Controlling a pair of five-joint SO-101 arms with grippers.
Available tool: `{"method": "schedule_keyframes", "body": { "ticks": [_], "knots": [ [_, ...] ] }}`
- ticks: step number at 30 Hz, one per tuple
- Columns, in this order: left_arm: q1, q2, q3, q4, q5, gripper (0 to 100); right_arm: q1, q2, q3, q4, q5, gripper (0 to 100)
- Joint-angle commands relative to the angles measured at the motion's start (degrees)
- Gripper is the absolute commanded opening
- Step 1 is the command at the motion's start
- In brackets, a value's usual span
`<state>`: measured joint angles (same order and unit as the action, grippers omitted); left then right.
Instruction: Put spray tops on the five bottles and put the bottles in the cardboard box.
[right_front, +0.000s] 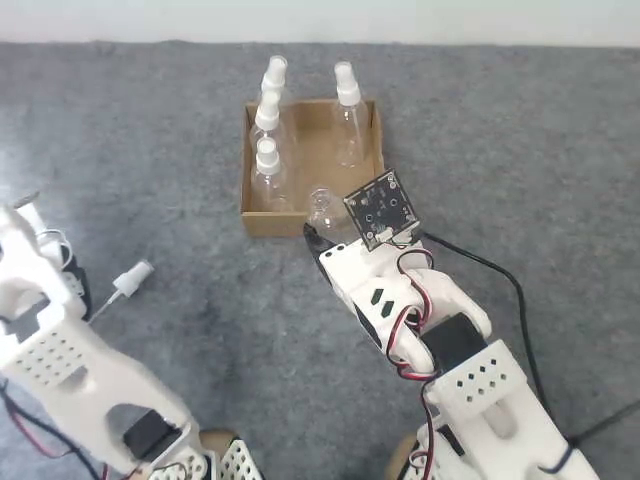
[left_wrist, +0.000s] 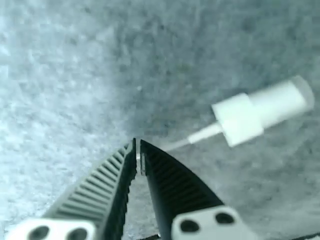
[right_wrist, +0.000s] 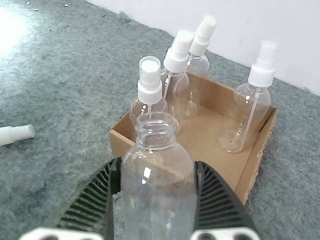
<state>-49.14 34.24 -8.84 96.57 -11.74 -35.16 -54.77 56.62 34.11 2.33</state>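
A clear bottle (right_wrist: 157, 175) with a bare neck stands upright between the fingers of my right gripper (right_wrist: 156, 169), which is shut on it. In the high view this bottle (right_front: 322, 205) is at the near wall of the cardboard box (right_front: 375, 140). Several bottles with white spray tops stand in the box (right_wrist: 250, 167), three along one side (right_wrist: 150, 92) and one apart (right_wrist: 247, 110). A loose spray top (left_wrist: 260, 112) lies on the carpet, its thin tube pointing toward my left gripper (left_wrist: 138, 149), which is shut with nothing between its fingers. The high view shows this spray top (right_front: 133, 278) near the left arm (right_front: 50, 340).
Grey carpet (right_front: 520, 130) covers the table. A black cable (right_front: 500, 275) runs beside the right arm. A white wall borders the far edge behind the box.
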Motion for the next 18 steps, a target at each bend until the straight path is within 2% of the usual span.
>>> {"method": "schedule_keyframes", "body": {
  "ticks": [1, 9, 18],
  "knots": [
    [1.58, -7.74, 2.77, -0.70, -1.32, 1, -0.22, 0.04, -4.66, -1.45, 0.97, 1.7],
    [4.13, -14.95, 3.38, -0.62, -2.29, 1, -0.22, 0.04, -4.66, -1.45, 0.97, 1.7],
    [6.95, -21.10, 5.58, 0.62, -8.18, 1, -0.22, 0.04, -4.66, -1.45, 0.97, 1.7]
  ]
}}
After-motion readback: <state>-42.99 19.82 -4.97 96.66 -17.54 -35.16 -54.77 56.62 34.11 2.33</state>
